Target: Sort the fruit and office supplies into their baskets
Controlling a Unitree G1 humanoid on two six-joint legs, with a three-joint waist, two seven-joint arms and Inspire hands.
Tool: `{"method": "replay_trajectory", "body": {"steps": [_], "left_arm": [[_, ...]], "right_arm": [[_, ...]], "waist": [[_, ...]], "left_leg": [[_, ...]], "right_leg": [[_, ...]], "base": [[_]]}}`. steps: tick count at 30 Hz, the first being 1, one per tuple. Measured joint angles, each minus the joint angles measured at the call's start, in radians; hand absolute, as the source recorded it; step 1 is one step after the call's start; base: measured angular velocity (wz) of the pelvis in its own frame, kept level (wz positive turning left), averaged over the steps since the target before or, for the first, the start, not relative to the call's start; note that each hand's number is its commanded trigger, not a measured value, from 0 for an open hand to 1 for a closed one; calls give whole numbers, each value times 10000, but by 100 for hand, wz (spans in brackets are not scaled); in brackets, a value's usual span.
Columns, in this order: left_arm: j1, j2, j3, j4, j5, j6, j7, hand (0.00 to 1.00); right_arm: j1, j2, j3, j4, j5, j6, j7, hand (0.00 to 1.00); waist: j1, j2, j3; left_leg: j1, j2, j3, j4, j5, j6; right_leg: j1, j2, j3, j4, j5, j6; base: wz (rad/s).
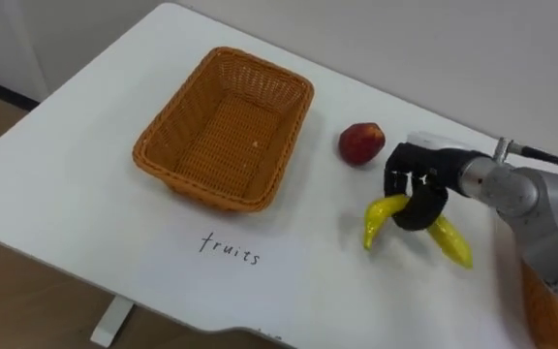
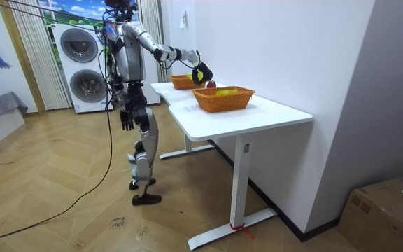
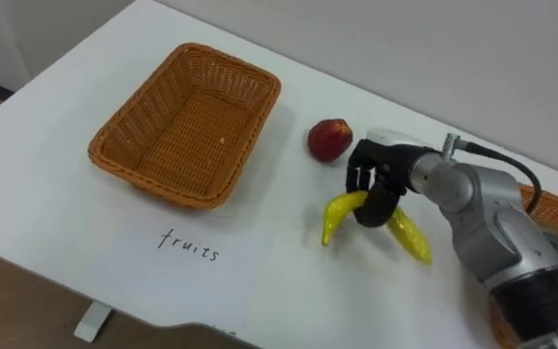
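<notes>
On the white table [image 1: 66, 184] the right hand [image 1: 415, 184] is gripping the yellow banana [image 1: 450, 242], the red apple [image 1: 361, 143] is lying just behind it, the wicker basket [image 1: 192, 189] is standing further left, and the left hand [image 2: 126, 120] is hanging beside the thigh.

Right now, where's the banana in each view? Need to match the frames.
Left eye view: banana right of centre, right hand curled round its middle, below the red fruit.
Right eye view: banana nearer centre, same grasp.
Room view: small yellow patch at the right hand, over the table's far end; hard to make out.
Shared landmark: wicker basket beside it.
</notes>
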Motion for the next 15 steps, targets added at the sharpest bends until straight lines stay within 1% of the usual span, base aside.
{"method": "replay_trajectory", "body": {"steps": [1, 2, 5, 7, 11, 15], "left_arm": [[35, 1, 67, 0, 1, 0, -4, 0], [45, -2, 116, 2, 10, 0, -20, 0], [38, -6, 166, -10, 18, -48, -64, 0], [61, -7, 178, -10, 18, -48, -63, 0], [74, -51, 258, -7, 15, -61, -62, 0], [163, -134, 369, -46, 31, -135, -62, 0]], "right_arm": [[0, -129, -29, -296, 0, -23, -1, 100], [2, -162, -108, -532, -8, -10, 1, 100], [2, -163, -336, -1063, -9, -40, -5, 100], [8, -162, -340, -1240, -9, -40, -4, 100], [10, -163, -389, -1332, 4, -56, -4, 100], [10, -163, -426, -1338, 42, -127, -5, 100]], "waist": [[-36, 15, -16], [-80, 25, -51], [-188, 64, -81], [-216, 118, -72], [-232, 187, -145], [-255, 217, -142]], "left_leg": [[6, -1, 1, 5, 1, 1], [21, -1, 4, 25, 8, 5], [83, -6, 12, 23, 31, 10], [207, -5, 11, -10, 31, 10], [378, -3, 135, -206, 90, 18], [528, -4, 187, -336, 116, 14]], "right_leg": [[1, -2, 2, 2, 0, 0], [4, -5, 3, 1, 0, 0], [34, -15, 20, 1, 0, 0], [146, -16, 21, -2, -1, 0], [196, -33, 45, 14, 0, 1], [314, -39, 44, 14, -1, 1]], "base": [[0], [0], [0], [0], [-7], [-3]]}}
